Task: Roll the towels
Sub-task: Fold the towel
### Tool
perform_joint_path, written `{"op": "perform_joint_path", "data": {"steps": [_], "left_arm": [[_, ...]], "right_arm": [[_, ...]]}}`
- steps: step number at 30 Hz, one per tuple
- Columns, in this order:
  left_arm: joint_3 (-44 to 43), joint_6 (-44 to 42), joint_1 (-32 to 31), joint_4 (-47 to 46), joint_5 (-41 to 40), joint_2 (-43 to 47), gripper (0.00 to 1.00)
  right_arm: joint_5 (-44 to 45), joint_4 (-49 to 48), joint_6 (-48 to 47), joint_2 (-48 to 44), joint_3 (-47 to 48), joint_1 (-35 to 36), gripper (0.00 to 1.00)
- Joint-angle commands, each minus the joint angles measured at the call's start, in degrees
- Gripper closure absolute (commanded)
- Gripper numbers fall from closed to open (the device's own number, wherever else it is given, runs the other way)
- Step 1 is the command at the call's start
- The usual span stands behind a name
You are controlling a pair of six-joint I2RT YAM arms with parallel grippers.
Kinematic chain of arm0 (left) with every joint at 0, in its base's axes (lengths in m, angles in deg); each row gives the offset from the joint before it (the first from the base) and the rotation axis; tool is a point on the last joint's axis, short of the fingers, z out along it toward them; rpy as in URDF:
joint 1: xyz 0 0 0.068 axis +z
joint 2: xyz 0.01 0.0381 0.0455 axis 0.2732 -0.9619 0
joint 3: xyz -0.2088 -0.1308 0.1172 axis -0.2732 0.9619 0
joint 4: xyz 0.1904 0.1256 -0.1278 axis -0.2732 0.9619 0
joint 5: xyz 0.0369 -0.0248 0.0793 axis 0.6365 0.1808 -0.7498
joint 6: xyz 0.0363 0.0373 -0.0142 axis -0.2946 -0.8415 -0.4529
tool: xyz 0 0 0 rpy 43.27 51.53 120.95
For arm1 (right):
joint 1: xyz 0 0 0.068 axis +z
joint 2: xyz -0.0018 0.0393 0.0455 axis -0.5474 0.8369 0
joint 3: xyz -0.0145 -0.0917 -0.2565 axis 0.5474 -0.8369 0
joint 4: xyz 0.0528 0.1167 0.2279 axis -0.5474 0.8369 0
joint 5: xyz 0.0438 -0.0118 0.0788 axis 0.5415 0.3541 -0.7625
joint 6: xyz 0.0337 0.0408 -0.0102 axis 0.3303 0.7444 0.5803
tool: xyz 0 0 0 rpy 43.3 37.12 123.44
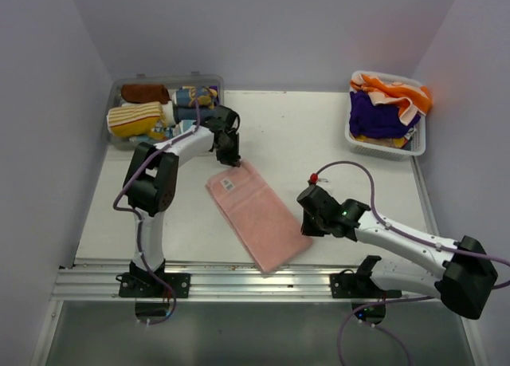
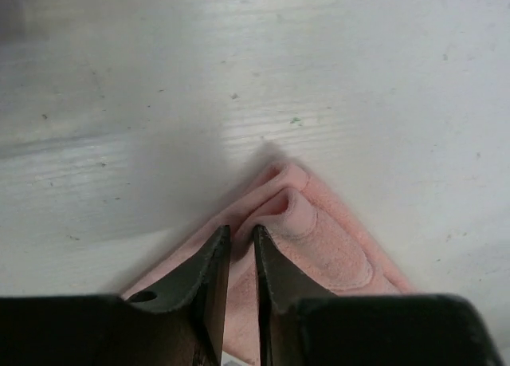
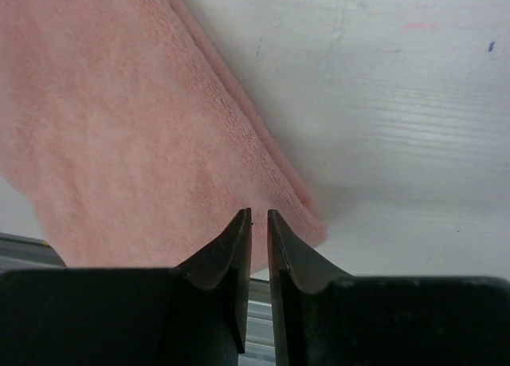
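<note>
1. White scuffed tabletop [image 1: 335, 135] w/ pale lilac walls [image 1: 263, 31] round it. One pink terry towel [image 1: 259, 218] lies flat and unrolled mid-table, on a diagonal, between the 2 arms.
2. Left gripper [image 2: 241, 232] sits on the towel's far corner w/ its jaws down to a thin slit. A ridge of pink cloth is puckered up right into that slit, so imo it's got a pinch on the corner.
3. Right gripper [image 3: 259, 214] is at the other end of the same long edge, by the near-right corner. Jaws also nearly closed, but the cloth under them looks flat, so I can't tell if it has the hem or just hovers over it.
4. Step, my guess: prep, no rolling yet. Both grippers on one long side means squaring the towel up.
5. Next move prob needs the towel left flat and both grippers brought to its far end, else the soft terry skews and the roll goes cone-shaped.
6. Clear plastic bin [image 1: 119, 85] at far left holds rolled towels, e.g. a yellow striped one [image 1: 135, 117]. White slotted basket [image 1: 418, 147] at far right holds a loose purple and orange heap [image 1: 378, 115], so plenty left to do.
7. Writing: small white label [image 1: 227, 184] near the towel's far end has dark marks, too small to read. No brands elsewhere afaict.
</note>
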Motion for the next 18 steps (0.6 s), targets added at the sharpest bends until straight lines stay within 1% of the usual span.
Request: {"op": "perform_joint_path", "data": {"steps": [1,3,4,5,7,10,11,13,14,18], "left_arm": [[-6.8,-1.8,-1.6,3.8,-5.1,1.3,0.78],[-7.9,-2.0,-1.7,5.1,-8.3,5.3,0.75],[-7.7,-2.0,-1.6,5.5,-9.8,6.8,0.74],[-6.8,-2.0,-1.8,6.2,-9.9,9.8,0.73],[-4.9,-1.9,-1.8,6.8,-9.5,12.6,0.73],[0.9,-0.9,-1.9,7.4,-5.7,17.6,0.73],[5.0,-0.7,-2.0,6.4,-4.9,20.0,0.73],[9.3,0.3,-2.0,4.9,-3.0,22.3,0.73],[12.6,0.7,-2.1,4.2,-2.8,23.8,0.73],[18.6,2.2,-2.1,2.8,-3.3,26.7,0.74]], "right_arm": [[7.3,5.2,-0.3,-3.3,4.5,0.1,0.82],[7.6,5.1,-2.1,-0.2,7.6,0.2,0.82],[6.1,4.3,-4.3,1.2,8.7,0.2,0.82],[5.5,2.8,-5.2,4.9,10.6,0.3,0.82],[4.3,1.2,-8.1,8.1,13.6,1.0,0.82],[2.7,-2.3,-12.2,14.1,16.6,1.3,0.82],[1.4,-3.7,-13.3,15.7,19.1,1.3,0.82],[0.4,-4.5,-16.2,20.9,23.3,1.4,0.81],[-0.2,-5.4,-16.9,22.7,24.6,1.4,0.81],[-1.8,-7.9,-20.0,30.9,31.3,1.4,0.81]]}}
